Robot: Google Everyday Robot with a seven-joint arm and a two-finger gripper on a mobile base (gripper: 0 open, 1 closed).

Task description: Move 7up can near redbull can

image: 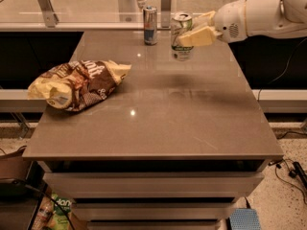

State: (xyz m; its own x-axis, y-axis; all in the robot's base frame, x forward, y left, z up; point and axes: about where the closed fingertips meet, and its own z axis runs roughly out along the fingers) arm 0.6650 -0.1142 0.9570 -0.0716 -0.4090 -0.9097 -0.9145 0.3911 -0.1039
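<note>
7up can (181, 37) is held upright in the tool (189, 30), over the far part of the counter (168, 123) and a little right of its middle. The tool is clenched on the can from the right: one pale finger (197, 35) is laid across the can's front right side, and the other is seen behind it, near the silver top. The can's white body with green lettering is partly covered by that front finger. The can appears to be raised off the surface, since a soft dark shadow is cast on the counter nearer the camera than the can's base; whether the base touches the surface cannot be told for certain.

The redbull can (150, 25) is stood upright at the far edge of the counter, just left of the 7up can. The two cans are set near each other but apart, with a narrow gap of bare counter visible between them.

The white arm (259, 14) is extended in from the upper right, above the counter's right edge. A crumpled brown and yellow snack bag (79, 83) is laid on the left side of the counter, well apart from both cans. Pale drawer fronts (153, 183) are seen beneath the counter top.
</note>
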